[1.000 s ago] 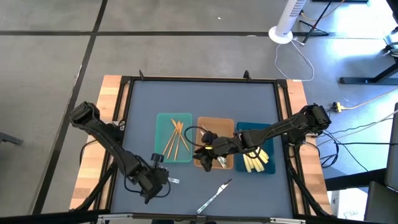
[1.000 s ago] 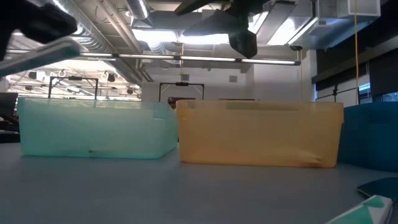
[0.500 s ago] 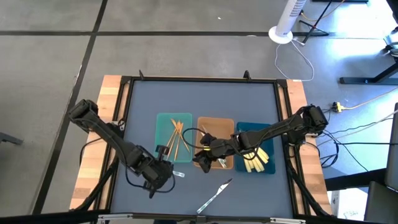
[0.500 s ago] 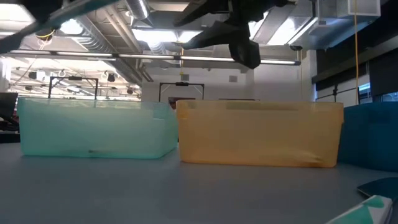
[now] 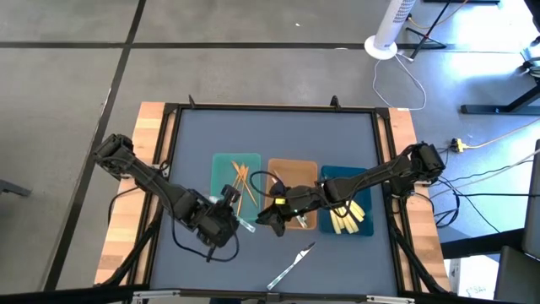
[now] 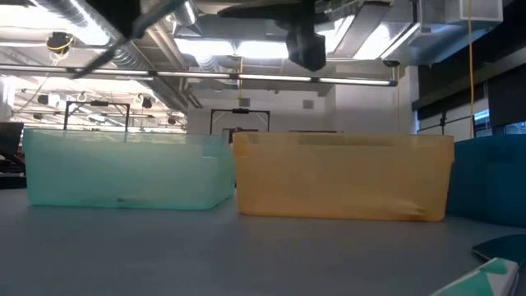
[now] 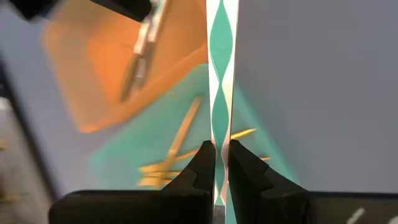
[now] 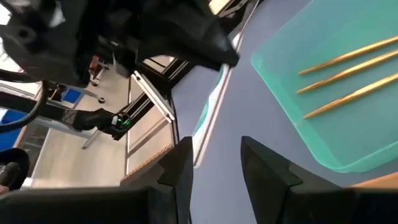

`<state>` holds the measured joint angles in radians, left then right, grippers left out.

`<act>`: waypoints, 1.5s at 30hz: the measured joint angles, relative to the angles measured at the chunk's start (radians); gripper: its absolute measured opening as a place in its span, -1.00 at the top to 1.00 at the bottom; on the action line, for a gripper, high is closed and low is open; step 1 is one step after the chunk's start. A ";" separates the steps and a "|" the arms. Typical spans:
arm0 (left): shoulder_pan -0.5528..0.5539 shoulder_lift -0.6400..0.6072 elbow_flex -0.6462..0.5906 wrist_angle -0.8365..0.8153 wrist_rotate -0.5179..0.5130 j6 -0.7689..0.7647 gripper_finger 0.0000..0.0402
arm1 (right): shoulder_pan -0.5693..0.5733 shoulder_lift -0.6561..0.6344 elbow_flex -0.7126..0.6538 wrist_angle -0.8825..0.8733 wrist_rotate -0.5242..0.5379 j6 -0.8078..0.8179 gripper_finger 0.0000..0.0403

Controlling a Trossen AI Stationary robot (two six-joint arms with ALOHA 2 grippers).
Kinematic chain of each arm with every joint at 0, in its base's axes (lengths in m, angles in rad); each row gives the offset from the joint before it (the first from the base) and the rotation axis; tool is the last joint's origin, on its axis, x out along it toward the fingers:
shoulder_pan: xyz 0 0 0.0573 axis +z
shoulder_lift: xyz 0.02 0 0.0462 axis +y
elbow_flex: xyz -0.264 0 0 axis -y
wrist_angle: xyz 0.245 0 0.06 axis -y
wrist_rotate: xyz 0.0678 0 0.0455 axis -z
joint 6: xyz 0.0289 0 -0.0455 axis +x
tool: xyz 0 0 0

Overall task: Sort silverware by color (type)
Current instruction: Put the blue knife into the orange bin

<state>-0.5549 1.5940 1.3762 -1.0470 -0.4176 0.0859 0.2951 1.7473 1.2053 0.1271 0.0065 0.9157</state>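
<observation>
Beside the teal tray (image 5: pixel 221 169), utensil (image 5: pixel 243 225) points rightward.

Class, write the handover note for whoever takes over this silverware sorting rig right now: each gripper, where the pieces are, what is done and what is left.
Left gripper: shut on a thin silver utensil, held above the table by the near edge of the teal tray.
Right gripper: open and empty, at the near left corner of the tan tray.
Done: gold utensils in the teal tray, silver pieces in the tan tray, yellow-handled pieces in the dark-blue tray.
Left: place the held utensil, probably in the tan tray, then collect the loose silver utensil lying on the table nearer the front edge.
</observation>
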 joint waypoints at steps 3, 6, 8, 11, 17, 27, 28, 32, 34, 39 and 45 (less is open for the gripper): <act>0.017 0.004 0.000 0.008 -0.063 0.101 0.92 | -0.001 0.000 0.000 -0.003 0.000 0.003 0.39; 0.035 0.020 0.000 0.011 -0.091 0.187 0.92 | -0.001 0.000 0.000 -0.002 0.017 0.035 0.39; 0.047 0.035 0.000 0.012 -0.097 0.236 0.92 | 0.000 0.000 0.000 -0.003 0.046 0.047 0.39; 0.060 0.060 0.000 0.019 -0.115 0.289 0.92 | -0.001 0.000 0.000 -0.005 0.075 0.049 0.39; 0.058 0.084 0.000 0.079 -0.196 0.386 0.92 | -0.001 0.000 0.000 -0.042 0.108 0.048 0.39; 0.057 0.085 0.000 0.149 -0.254 0.454 0.92 | -0.001 0.000 -0.001 -0.078 0.123 0.048 0.39; 0.059 0.085 0.000 0.158 -0.259 0.463 0.92 | -0.001 0.000 -0.001 -0.079 0.122 0.048 0.39; 0.060 0.085 0.000 0.170 -0.310 0.476 0.92 | -0.001 0.000 -0.001 -0.078 0.118 0.048 0.39; 0.066 0.085 0.000 0.170 -0.322 0.483 0.92 | -0.001 0.000 -0.001 -0.077 0.117 0.048 0.39; 0.077 0.085 0.000 0.172 -0.324 0.487 0.92 | -0.001 0.000 -0.001 -0.080 0.117 0.045 0.39; 0.079 0.085 0.000 0.177 -0.325 0.500 0.92 | -0.001 0.000 -0.001 -0.081 0.117 0.045 0.53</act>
<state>-0.4763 1.6786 1.3762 -0.8703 -0.7424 0.5856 0.2943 1.7470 1.2045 0.0462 0.1238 0.9610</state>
